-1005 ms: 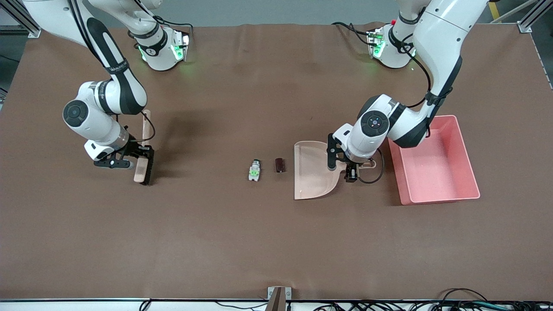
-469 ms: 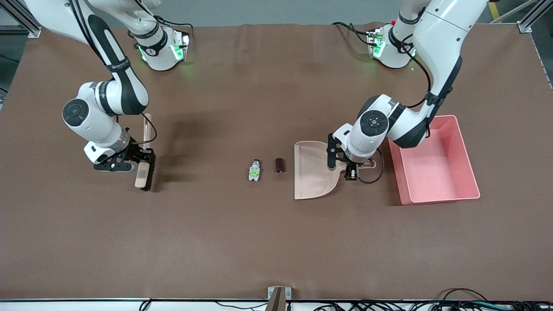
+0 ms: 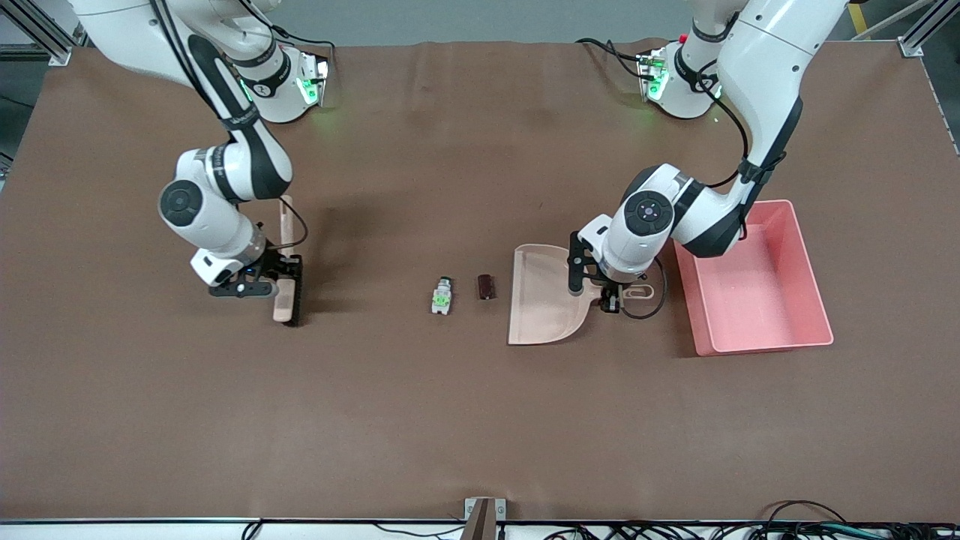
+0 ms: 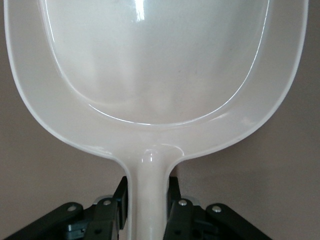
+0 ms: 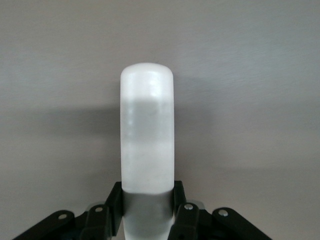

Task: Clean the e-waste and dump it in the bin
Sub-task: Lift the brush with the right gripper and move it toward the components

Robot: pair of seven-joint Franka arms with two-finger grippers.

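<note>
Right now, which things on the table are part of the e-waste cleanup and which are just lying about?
In the job:
white-grey component with a green patch
dark maroon stubby cylinder
beige brush, in the right gripper
beige plastic dustpan, handle in the left gripper
pink rectangular plastic tub

Lying about:
nothing else on the brown table

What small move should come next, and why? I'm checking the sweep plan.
Probably carry the brush, held in the right pincer, on toward the white-grey component and maroon cylinder; both lie before the dustpan, held by the left pincer.
</note>
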